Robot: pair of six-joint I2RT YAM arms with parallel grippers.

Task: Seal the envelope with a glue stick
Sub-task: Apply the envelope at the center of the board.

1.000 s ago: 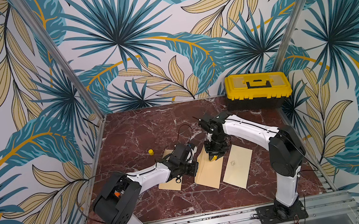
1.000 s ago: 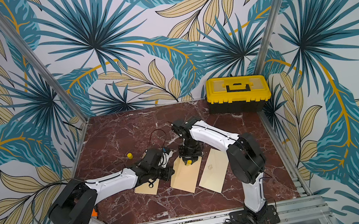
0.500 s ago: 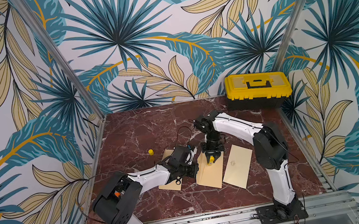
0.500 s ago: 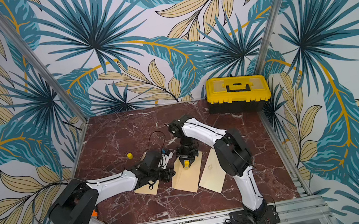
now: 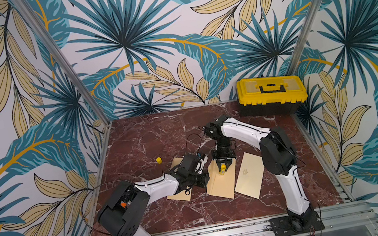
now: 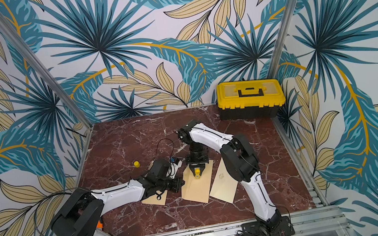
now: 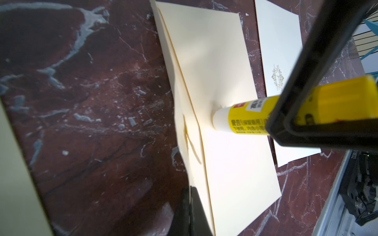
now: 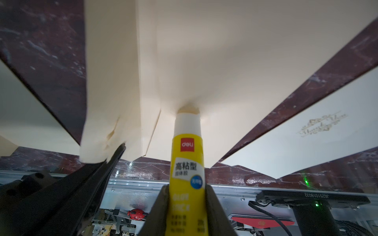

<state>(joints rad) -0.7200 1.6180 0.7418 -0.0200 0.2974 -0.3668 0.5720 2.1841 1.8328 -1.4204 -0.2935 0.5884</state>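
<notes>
Two grippers share the gluing step. At the left the loose yellow cap [image 5: 158,160] stands apart. The left gripper [image 5: 205,177] has its jaws pinched narrow on the flap edge of the envelope [image 5: 220,185]. The glue stick [image 8: 187,143] presses its tip on that envelope, clamped in the right gripper [image 8: 187,191]. The next move probably calls for dragging the stick along the flap line under light pressure.

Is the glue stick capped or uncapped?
Uncapped: the glue stick shows a bare white neck, its tip pressed on the envelope.
</notes>
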